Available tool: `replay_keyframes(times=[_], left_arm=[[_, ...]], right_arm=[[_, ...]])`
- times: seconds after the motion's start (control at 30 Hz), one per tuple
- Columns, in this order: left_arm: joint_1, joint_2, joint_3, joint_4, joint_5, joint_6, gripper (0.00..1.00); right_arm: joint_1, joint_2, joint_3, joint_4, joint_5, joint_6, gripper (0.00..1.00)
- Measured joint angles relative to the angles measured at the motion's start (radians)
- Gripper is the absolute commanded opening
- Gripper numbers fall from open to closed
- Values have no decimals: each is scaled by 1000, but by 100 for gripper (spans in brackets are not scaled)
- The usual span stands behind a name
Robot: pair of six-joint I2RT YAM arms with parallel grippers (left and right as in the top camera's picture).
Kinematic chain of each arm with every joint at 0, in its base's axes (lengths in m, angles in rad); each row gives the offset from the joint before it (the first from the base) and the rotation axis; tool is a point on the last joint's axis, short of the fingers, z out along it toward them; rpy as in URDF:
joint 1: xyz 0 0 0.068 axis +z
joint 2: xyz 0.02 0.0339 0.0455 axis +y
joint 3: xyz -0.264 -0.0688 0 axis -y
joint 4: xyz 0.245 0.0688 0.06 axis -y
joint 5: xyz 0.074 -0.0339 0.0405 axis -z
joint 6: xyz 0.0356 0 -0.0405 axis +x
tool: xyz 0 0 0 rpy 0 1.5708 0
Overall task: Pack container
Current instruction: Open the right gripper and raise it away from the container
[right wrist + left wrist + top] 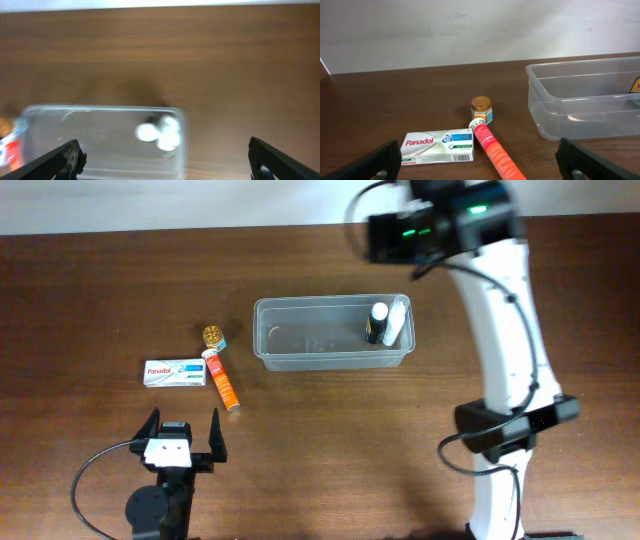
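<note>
The clear plastic container point(310, 345) stands at mid-table. Inside its right end are a black bottle with a white cap point(377, 323) and a white tube point(398, 320). To its left lie a white Panadol box point(176, 372), an orange tube point(222, 383) and a small gold-lidded jar point(213, 335). My left gripper point(183, 435) is open and empty, low near the front edge, facing the box point(438, 146), tube point(495, 152) and jar point(481, 109). My right gripper point(167, 160) is open and empty, high above the container's right end point(100, 150); the view is blurred.
The right arm's white links point(505, 330) rise from its base point(500, 430) at the front right. The container's left end point(580, 102) shows at the right of the left wrist view. A pale wall runs behind the table's far edge.
</note>
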Motion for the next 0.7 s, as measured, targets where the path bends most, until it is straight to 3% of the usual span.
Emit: replay_keyframes(times=[0.33, 0.7], left_arm=[[0, 0, 0, 6, 0, 0, 100], [0, 0, 0, 64, -17, 0, 100]], right_arm=[[-315, 0, 0, -105, 0, 21, 98], [-416, 0, 0, -147, 0, 21, 98]])
